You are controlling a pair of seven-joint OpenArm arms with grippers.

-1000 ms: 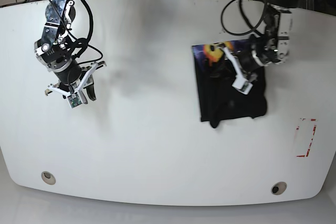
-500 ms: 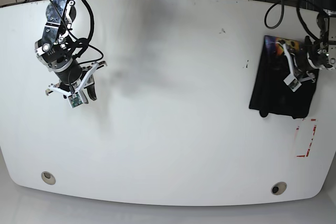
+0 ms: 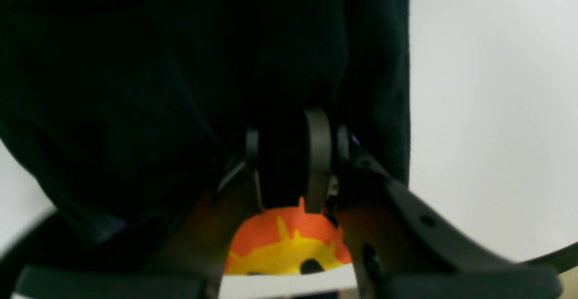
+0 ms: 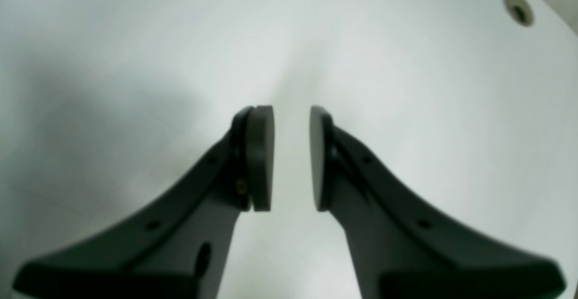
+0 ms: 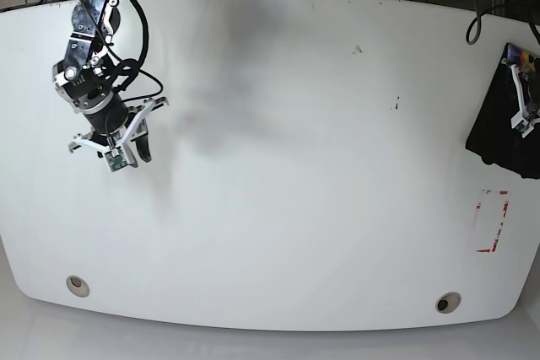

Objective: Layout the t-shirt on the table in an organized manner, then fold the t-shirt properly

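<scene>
Shirt (image 5: 504,128) sits at the tabletop's (image 5: 295,233) far right, probably parked aside folded; you can't tell whether your left claw (image 3: 284,163) grips it. Your right claw (image 4: 292,159) is parted, holding nothing.

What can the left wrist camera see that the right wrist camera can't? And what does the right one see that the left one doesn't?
Only the left wrist view shows the black t-shirt and its orange and yellow picture. The left tool is right over the shirt.

Only the right wrist view shows a round hole near the table's edge. It also shows the right tool, with a gap between its fingers.

Both show white table and two dark fingers reaching in from the bottom.
</scene>
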